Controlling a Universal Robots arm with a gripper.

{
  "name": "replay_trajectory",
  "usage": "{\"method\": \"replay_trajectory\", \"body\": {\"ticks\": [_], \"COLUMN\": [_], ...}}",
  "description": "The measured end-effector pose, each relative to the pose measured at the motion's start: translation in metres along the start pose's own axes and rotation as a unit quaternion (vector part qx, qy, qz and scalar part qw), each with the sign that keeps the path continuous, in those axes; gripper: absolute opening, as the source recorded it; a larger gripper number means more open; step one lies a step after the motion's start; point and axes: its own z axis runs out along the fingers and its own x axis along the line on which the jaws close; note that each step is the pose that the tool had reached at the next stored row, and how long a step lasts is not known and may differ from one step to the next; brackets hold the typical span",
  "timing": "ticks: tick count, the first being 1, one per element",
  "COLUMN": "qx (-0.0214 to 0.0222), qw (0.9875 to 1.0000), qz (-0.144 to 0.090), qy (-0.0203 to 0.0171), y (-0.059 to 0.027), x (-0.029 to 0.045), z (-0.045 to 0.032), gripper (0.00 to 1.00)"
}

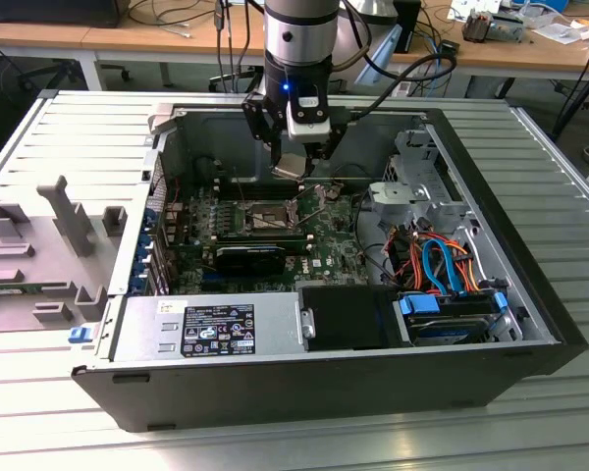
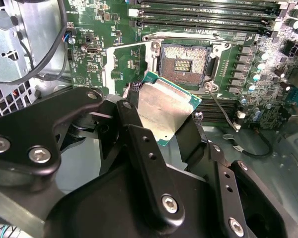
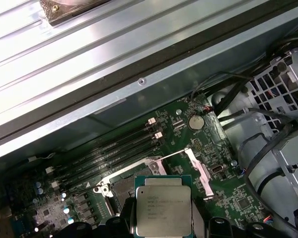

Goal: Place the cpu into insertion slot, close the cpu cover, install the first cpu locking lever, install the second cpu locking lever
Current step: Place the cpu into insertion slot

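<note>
The gripper [image 2: 161, 115] is clamped on the cpu [image 2: 164, 104], with one black finger [image 2: 133, 130] against each of two opposite edges and the silvery-grey top showing between them in both wrist views. In the exterior view the gripper [image 1: 296, 162] hangs from the arm inside the open computer case [image 1: 275, 392], over the far part of the green motherboard [image 1: 324, 245], and the cpu [image 1: 289, 166] is up in the air, clear of the board.

The insertion slot [image 2: 184, 62] lies below and just nearer than the cpu, its dark contact field uncovered inside the metal rim. In the exterior view the insertion slot [image 1: 262, 218] sits slightly toward the exterior view's left of the gripper. The cpu cover [image 2: 108, 69] is swung open beside the slot, with green board visible through its window. A thin locking lever [image 2: 221, 108] angles away from one corner of the slot. Long black memory slots [image 2: 203, 15] run along the slot's far side.

Near the case's front wall is a grey power supply [image 1: 206, 329], and toward the exterior view's right are orange and blue cables [image 1: 432, 260]. The case rests on a ribbed metal surface [image 1: 550, 432]. A grey fixture [image 1: 39, 245] stands on it at the exterior view's left.
</note>
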Motion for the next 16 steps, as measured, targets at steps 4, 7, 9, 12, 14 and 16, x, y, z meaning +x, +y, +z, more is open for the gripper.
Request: {"method": "replay_trajectory", "body": {"ticks": [4, 7, 9, 12, 14, 16], "qx": [0.0000, 0.0000, 0.0000, 0.0000, -0.0001, -0.0001], "qw": [1.0000, 1.0000, 1.0000, 1.0000, 1.0000, 0.9999], "qz": [0.003, 0.005, 0.006, 0.008, 0.009, 0.011], "qy": [-0.0003, -0.0005, -0.0006, -0.0008, -0.0009, -0.0010], "y": [-0.0001, -0.0001, -0.0001, -0.0002, -0.0002, -0.0003], "x": [0.0000, 0.0000, -0.0001, -0.0001, -0.0001, -0.0001], "z": [0.0000, 0.0000, 0.0000, 0.0000, 0.0000, 0.0000], "gripper": [0.54, 0.54, 0.54, 0.54, 0.54, 0.54]}}
